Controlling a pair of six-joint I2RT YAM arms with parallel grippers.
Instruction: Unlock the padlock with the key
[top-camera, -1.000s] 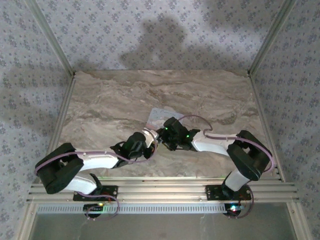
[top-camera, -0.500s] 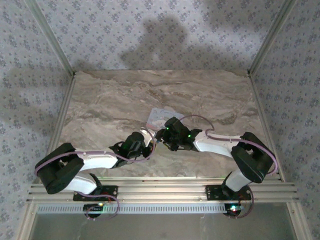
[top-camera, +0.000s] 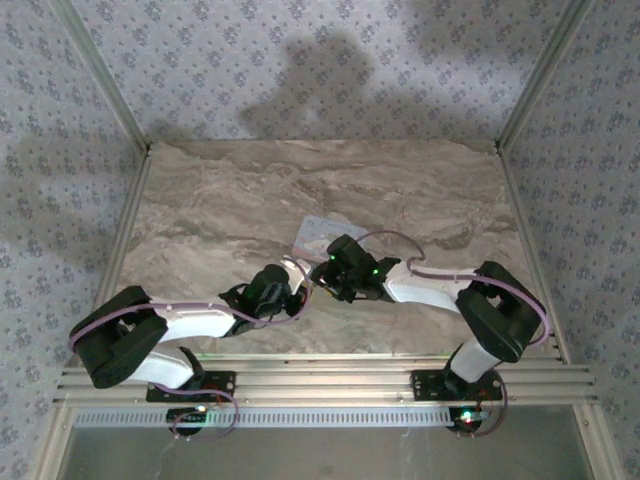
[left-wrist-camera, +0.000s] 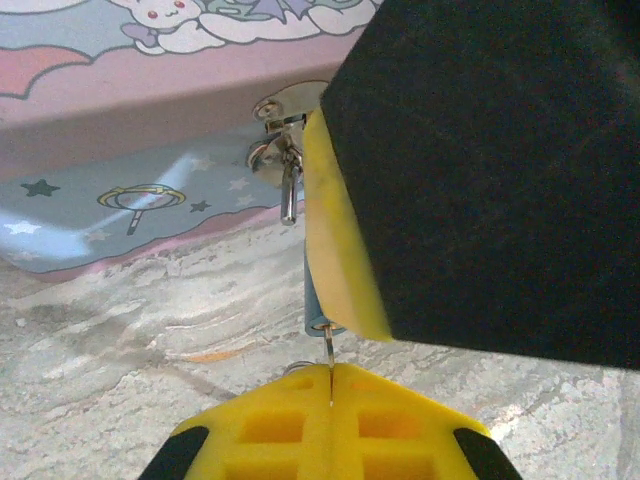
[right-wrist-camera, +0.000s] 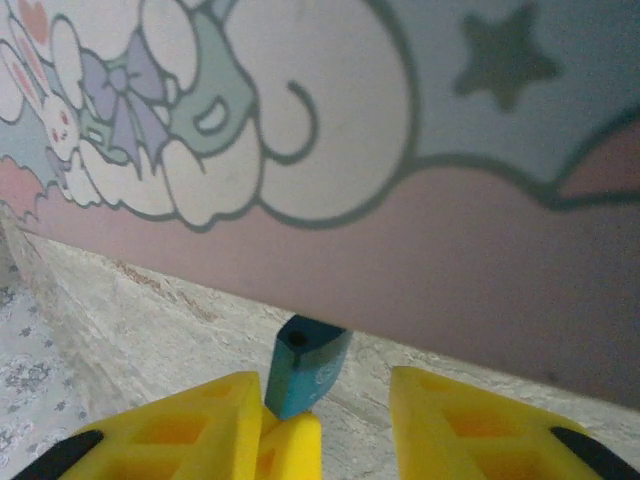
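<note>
1. Padlock (left-wrist-camera: 315, 300) lies at twelve o'clock from my left gripper (left-wrist-camera: 330, 392), just past its fingertips. That makes my left arm the one nearer its lower end.
2. My left fingers are pressed together on the key (left-wrist-camera: 329, 358), a thin metal sliver that stands out of the seam between them and points toward twelve. Blade and padlock body lie almost on one line. The tip reaches the bottom end of the body, but I cannot tell whether it has entered the keyway.
3. My right gripper (right-wrist-camera: 325, 400) is spread, with the padlock standing between its fingers. It sits against the nine o'clock pad, and a gap shows on the three o'clock side. I judge this a steadying contact, not a clamp.
4. Its body is small, narrow and dark bluish, upright with its long axis running six to twelve. A dark hole shows in the end that faces my right wrist.
5. Farther toward twelve, a thin shackle (left-wrist-camera: 288, 195) seems to run up to the hasp (left-wrist-camera: 285, 105) of the tin (left-wrist-camera: 120, 190), which rests on the marbled table (left-wrist-camera: 120, 350).
</note>
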